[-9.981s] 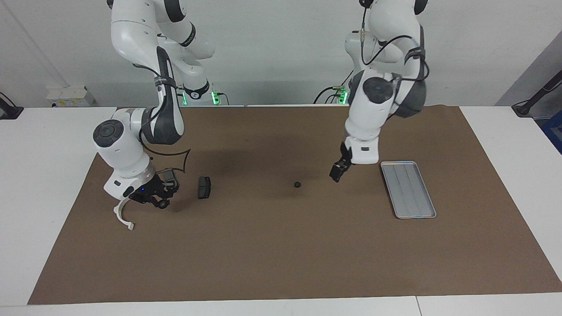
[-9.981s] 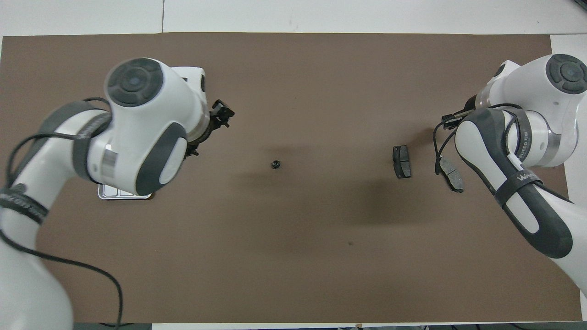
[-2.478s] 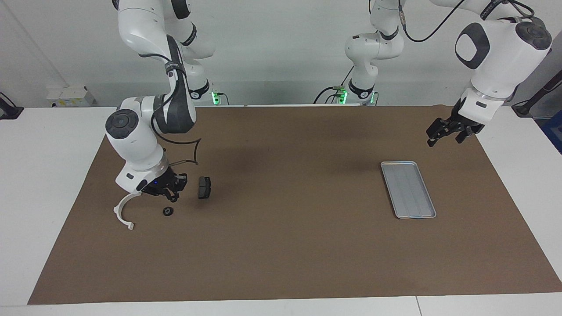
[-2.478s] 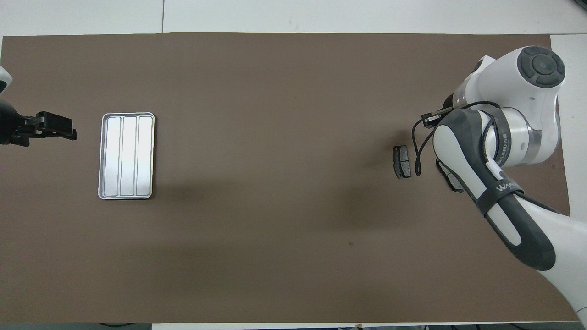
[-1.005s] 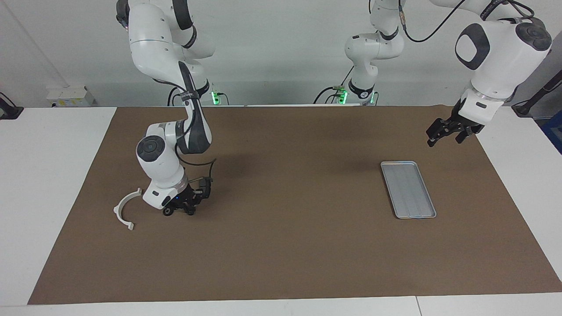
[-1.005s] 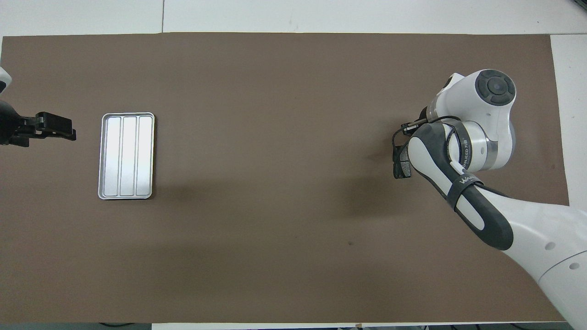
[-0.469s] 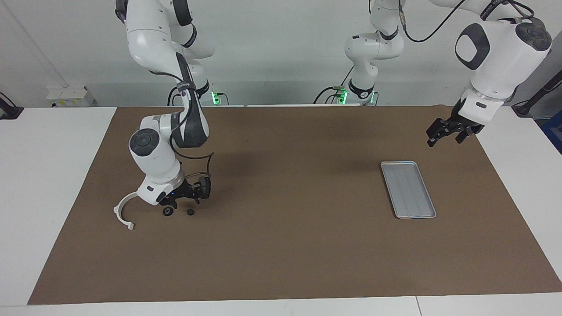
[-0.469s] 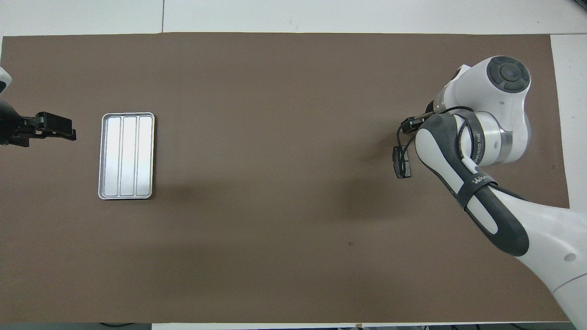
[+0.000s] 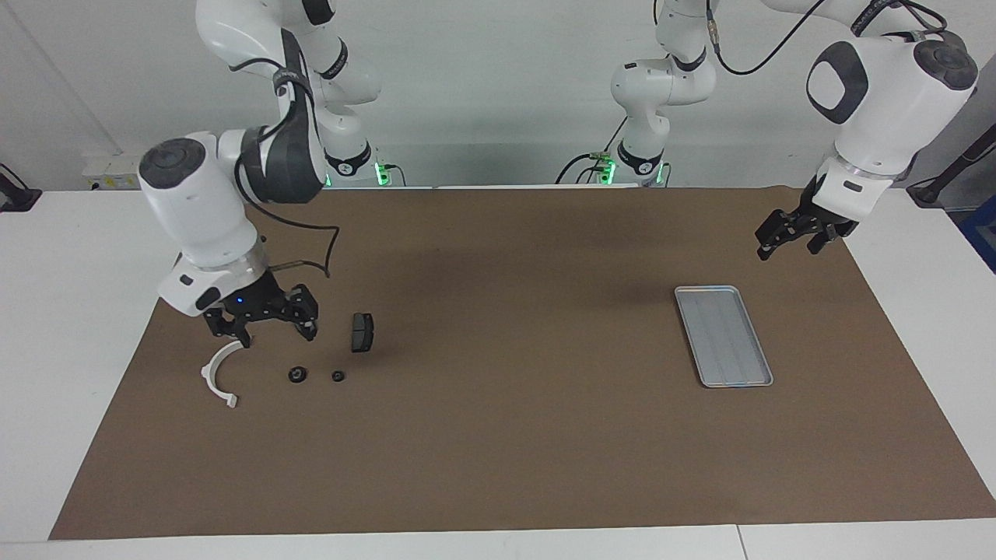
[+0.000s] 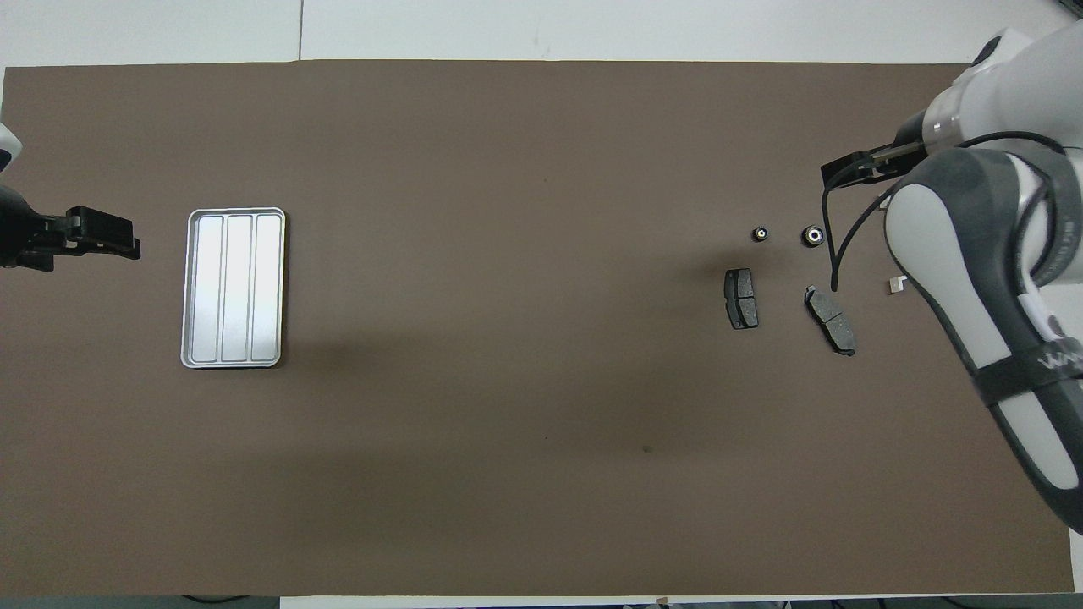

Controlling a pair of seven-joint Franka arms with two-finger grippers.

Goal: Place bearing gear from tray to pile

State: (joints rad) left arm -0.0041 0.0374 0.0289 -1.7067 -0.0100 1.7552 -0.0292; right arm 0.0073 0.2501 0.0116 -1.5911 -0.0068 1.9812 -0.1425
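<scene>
The silver ribbed tray (image 9: 724, 336) lies empty toward the left arm's end, also in the overhead view (image 10: 233, 288). Two small black bearing gears (image 9: 338, 376) (image 9: 296, 375) lie side by side on the mat in the pile, also in the overhead view (image 10: 761, 234) (image 10: 813, 236). They are farther from the robots than the two dark brake pads (image 10: 741, 299) (image 10: 831, 320) and lie beside the white bracket (image 9: 218, 375). My right gripper (image 9: 268, 328) is open and empty, raised over the pile. My left gripper (image 9: 794, 233) is open and waits in the air beside the tray.
A brown mat (image 9: 513, 435) covers the table. In the facing view only one brake pad (image 9: 362, 332) shows; my right gripper hides the other. In the overhead view my right arm (image 10: 981, 254) hides most of the bracket.
My right gripper lowered beside the first gear, left a second gear on the mat, then rose and moved toward the right arm's end. The left arm has risen and moved aside.
</scene>
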